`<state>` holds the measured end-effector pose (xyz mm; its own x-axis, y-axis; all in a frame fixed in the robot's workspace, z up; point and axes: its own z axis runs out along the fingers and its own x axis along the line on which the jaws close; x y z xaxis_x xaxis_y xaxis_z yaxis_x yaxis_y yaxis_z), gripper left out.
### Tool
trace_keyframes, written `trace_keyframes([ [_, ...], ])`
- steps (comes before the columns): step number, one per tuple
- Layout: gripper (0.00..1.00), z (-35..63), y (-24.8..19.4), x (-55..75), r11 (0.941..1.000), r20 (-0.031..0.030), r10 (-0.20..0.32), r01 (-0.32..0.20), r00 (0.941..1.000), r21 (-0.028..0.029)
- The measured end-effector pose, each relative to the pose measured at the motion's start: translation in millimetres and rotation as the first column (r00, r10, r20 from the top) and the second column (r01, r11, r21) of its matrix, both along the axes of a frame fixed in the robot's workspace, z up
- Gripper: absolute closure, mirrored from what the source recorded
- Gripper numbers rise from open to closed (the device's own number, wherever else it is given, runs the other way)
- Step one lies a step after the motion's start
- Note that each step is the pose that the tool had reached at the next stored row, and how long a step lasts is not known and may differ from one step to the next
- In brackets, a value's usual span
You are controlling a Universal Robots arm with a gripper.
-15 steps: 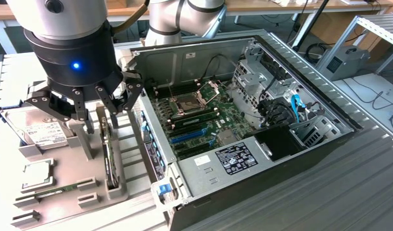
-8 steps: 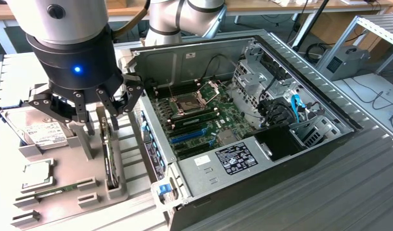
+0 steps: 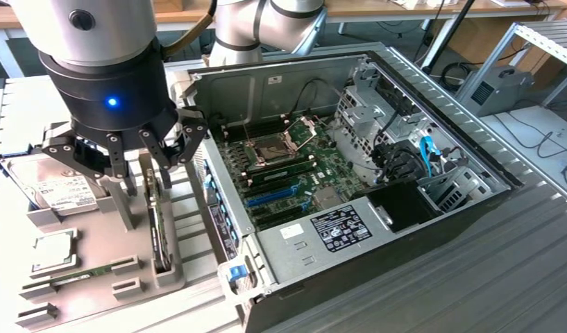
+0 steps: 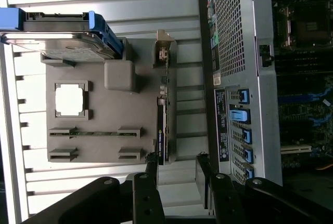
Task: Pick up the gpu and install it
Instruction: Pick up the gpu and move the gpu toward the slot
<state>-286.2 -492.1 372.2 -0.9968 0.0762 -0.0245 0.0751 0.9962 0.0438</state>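
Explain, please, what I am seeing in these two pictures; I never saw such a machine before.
This is a robot arm with an open gripper, a claw with fingers. One picture comes from a camera standing off the arm; the other from a camera on the wrist, looking down past the fingers. A grey holder keeps computer parts: a hard drive, a green memory stick and the gpu, a thin black card standing on its edge. Beside it lies an open computer case. The gripper hangs over the gpu and holds nothing.
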Motion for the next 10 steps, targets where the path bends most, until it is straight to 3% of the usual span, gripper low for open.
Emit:
trace_keyframes([
  [10,0.58,-2.1,-0.1,0.0,1.0000,0.0000,0.000,0.000,1.0000,0.0000],
])
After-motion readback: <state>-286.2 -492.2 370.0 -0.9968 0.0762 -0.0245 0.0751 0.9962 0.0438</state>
